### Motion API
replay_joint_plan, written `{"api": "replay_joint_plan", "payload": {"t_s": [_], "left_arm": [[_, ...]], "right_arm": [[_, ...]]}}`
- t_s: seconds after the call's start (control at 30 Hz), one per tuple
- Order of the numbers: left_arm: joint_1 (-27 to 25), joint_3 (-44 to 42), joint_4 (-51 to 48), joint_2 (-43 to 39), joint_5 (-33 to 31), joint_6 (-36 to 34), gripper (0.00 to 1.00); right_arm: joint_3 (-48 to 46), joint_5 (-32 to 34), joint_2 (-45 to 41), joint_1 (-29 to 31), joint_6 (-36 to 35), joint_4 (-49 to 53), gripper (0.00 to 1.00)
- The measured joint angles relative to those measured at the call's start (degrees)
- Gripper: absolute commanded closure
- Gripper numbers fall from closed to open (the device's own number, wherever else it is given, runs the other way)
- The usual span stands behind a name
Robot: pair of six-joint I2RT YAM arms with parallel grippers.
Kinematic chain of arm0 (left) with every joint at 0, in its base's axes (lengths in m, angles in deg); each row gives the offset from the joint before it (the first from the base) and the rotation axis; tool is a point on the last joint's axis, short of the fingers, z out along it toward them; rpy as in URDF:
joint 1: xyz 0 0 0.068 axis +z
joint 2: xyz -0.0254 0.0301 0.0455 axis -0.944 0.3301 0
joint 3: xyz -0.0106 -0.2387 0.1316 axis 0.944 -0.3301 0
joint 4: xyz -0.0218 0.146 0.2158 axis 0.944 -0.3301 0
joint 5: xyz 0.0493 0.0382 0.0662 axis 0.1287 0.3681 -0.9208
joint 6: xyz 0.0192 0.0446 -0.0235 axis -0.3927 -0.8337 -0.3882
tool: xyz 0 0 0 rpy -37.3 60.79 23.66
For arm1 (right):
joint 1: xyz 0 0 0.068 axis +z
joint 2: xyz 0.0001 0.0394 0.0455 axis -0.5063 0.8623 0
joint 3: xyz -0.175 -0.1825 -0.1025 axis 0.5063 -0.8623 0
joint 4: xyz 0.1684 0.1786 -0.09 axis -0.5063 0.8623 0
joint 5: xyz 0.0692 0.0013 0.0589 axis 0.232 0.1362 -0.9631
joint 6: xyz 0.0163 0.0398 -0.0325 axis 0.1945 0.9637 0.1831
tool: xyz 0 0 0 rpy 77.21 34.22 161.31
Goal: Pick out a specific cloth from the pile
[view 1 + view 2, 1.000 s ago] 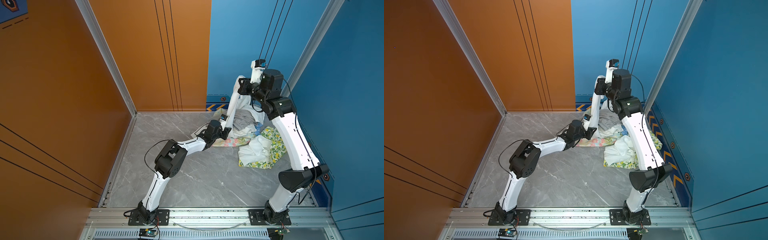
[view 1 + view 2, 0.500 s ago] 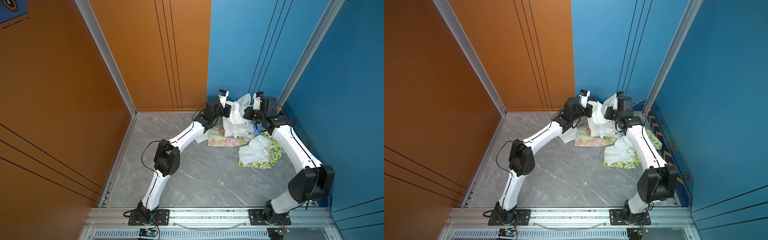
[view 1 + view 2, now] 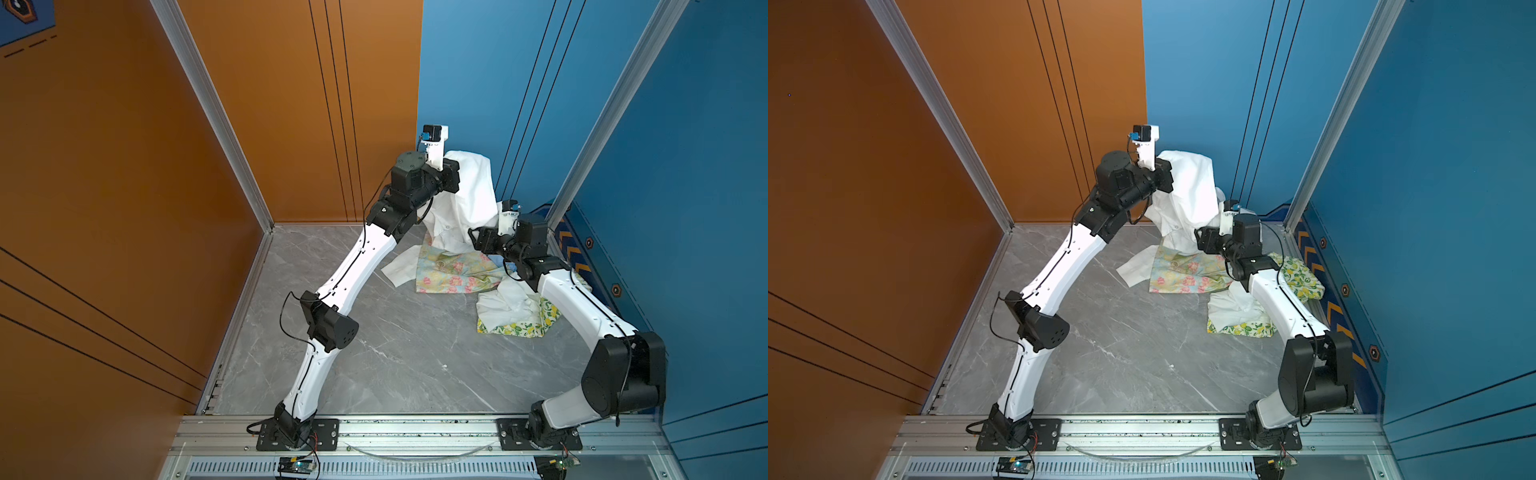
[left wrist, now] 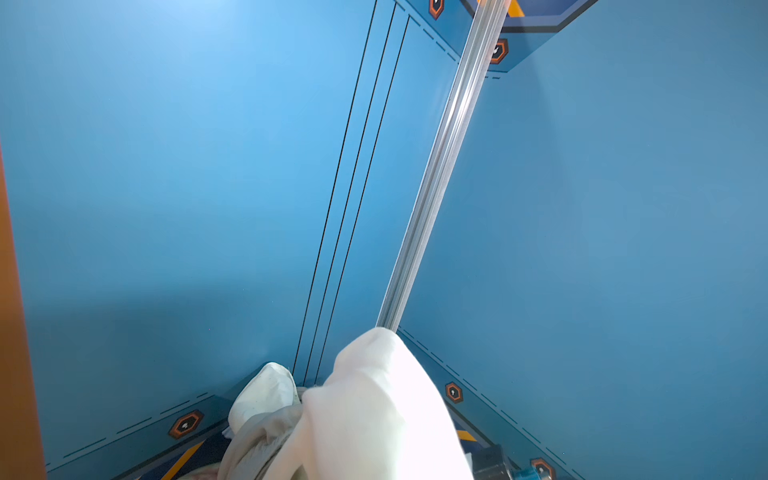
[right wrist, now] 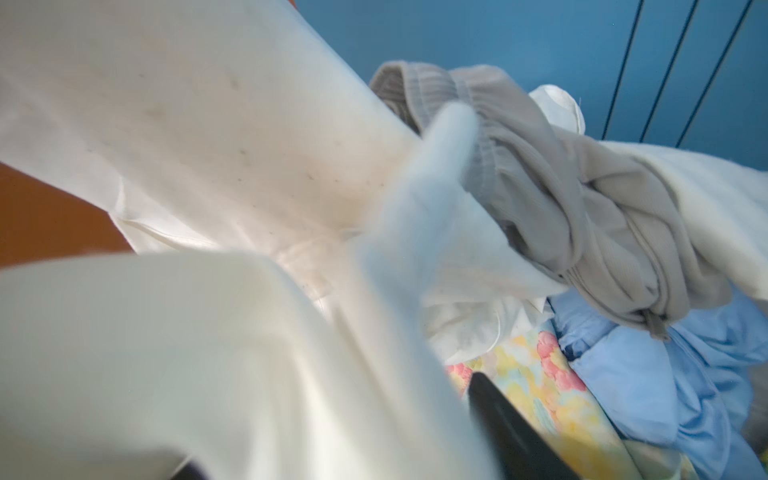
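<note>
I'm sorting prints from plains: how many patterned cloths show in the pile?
2. The pastel floral cloth lies spread at the left front of the pile; the lemon-print cloth lies right of it, partly under white fabric. Others may be hidden underneath.

Colour rundown of the pile
Plain white for the cloth, then a pastel floral piece, a yellow lemon-print one, grey jersey, light blue fabric. Grey marbled desk.
</note>
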Motion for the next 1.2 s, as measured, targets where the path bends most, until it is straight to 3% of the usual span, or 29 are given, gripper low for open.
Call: {"api": "replay_joint_plan", "payload": {"t_s": [0.37, 0.77, 1.2], "left_arm": [[4.8, -1.4, -9.7, -7.4, 0.0, -1.6, 1.0], [6.5, 2.4, -8.9, -13.7, -0.3, -1.5, 1.0], [4.8, 2.1, -5.0, -14.2, 0.5, 0.6, 1.0]], "right_arm": [[-3.1, 0.0, 0.8, 7.1, -3.9, -12.6, 0.0], [-3.7, 4.9, 7.5, 7.0, -1.9, -19.9, 0.0], [-9.2, 0.1, 10.5, 9.6, 0.1, -38.1, 0.0]]}}
